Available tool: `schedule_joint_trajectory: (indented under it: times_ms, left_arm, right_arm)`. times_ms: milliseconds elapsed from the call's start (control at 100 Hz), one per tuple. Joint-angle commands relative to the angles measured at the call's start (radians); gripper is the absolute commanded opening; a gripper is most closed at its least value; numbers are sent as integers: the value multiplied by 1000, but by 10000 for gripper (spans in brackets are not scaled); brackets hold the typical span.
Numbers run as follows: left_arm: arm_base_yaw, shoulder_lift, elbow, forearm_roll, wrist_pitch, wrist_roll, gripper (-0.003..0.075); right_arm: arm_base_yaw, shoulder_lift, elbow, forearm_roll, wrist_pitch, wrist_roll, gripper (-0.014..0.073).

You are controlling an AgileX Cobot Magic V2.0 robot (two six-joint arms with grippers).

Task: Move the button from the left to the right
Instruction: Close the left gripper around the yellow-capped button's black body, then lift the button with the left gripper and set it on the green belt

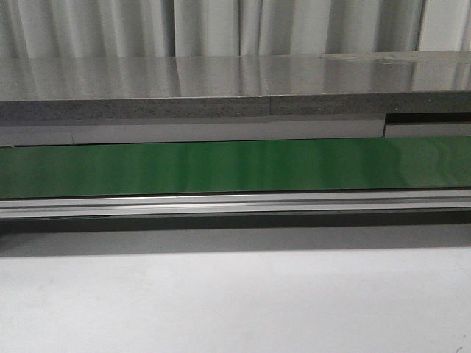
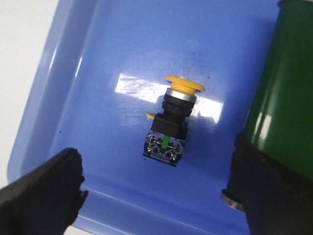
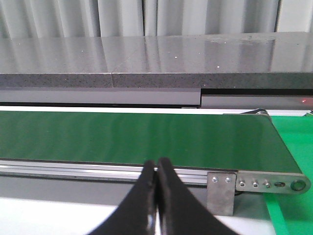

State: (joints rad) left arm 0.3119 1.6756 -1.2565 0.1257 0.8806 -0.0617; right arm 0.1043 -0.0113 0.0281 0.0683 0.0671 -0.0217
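Pale curtains hang behind a grey bench (image 1: pixel 221 77), with a green conveyor belt (image 1: pixel 235 168) running across in front of it. A blue tray (image 2: pixel 73 98) holds the button (image 2: pixel 172 125) lying tipped on its side. The left gripper (image 2: pixel 156 191) hovers spread wide over it, likely ready to pick it up; a green cylinder (image 2: pixel 283 98) crowds one finger. The right gripper (image 3: pixel 155 196) waits pinched closed and empty.

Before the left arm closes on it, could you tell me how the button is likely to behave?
The button looks rigid, lying on its side in the blue tray. Its round yellow cap may let it roll. The tray's glossy floor suggests it could slide if nudged.
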Motion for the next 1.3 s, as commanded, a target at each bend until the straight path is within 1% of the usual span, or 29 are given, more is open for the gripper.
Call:
schedule_joint_trajectory:
  times_ms: [0, 220, 520, 890, 940, 980, 1030, 1060, 1080, 1130, 1150, 1160, 1200, 1220, 1230, 1250, 1290]
  left_arm:
    - [3, 2, -35, 8, -49, 6, 599]
    - [3, 81, -39, 8, -75, 6, 599]
    - [13, 186, -104, 3, -59, 6, 599]
    - [13, 294, -113, 2, -55, 6, 599]
    - [13, 302, -113, 1, -55, 6, 587]
    - [11, 302, -113, 1, -55, 6, 551]
    - [11, 302, -113, 1, -58, 6, 476]
    - [11, 302, -114, 1, -58, 6, 403]
    - [11, 302, -116, 1, -58, 6, 370]
    - [11, 300, -120, 1, -54, 6, 229]
    - [11, 298, -122, 1, -52, 6, 194]
    - [11, 298, -123, 1, -48, 6, 159]
    - [11, 293, -131, 1, -43, 6, 62]
    - [11, 291, -135, 1, -36, 6, 31]
    - [11, 291, -139, 1, -31, 6, 3]
    - [11, 285, -146, 1, -25, 6, -20]
    - [11, 277, -159, 0, -15, 6, -18]
  right_arm:
    - [0, -17, -17, -5, -78, -2, -89]
    - [0, -17, -17, -5, -78, -2, -89]
    - [0, -17, -17, -5, -78, -2, -89]
    - [0, -17, -17, -5, -78, -2, -89]
    - [0, -17, -17, -5, -78, -2, -89]
    - [0, -17, -17, -5, -78, -2, -89]
    - [0, -17, -17, -5, -78, -2, -89]
    - [0, -17, -17, -5, -78, -2, -89]
    - [0, -17, -17, -5, -78, -2, -89]
    - [0, -17, -17, -5, -78, -2, -89]
    - [0, -17, -17, -5, -78, -2, -89]
    - [0, -17, -17, -5, -78, -2, -89]
    - [0, -17, -17, -5, -78, -2, -89]
    - [0, -17, -17, -5, -78, -2, -89]
    - [0, -17, -17, -5, -78, -2, -89]
    - [0, -17, -17, -5, -78, -2, -89]
    - [0, -17, -17, -5, -78, -2, -89]
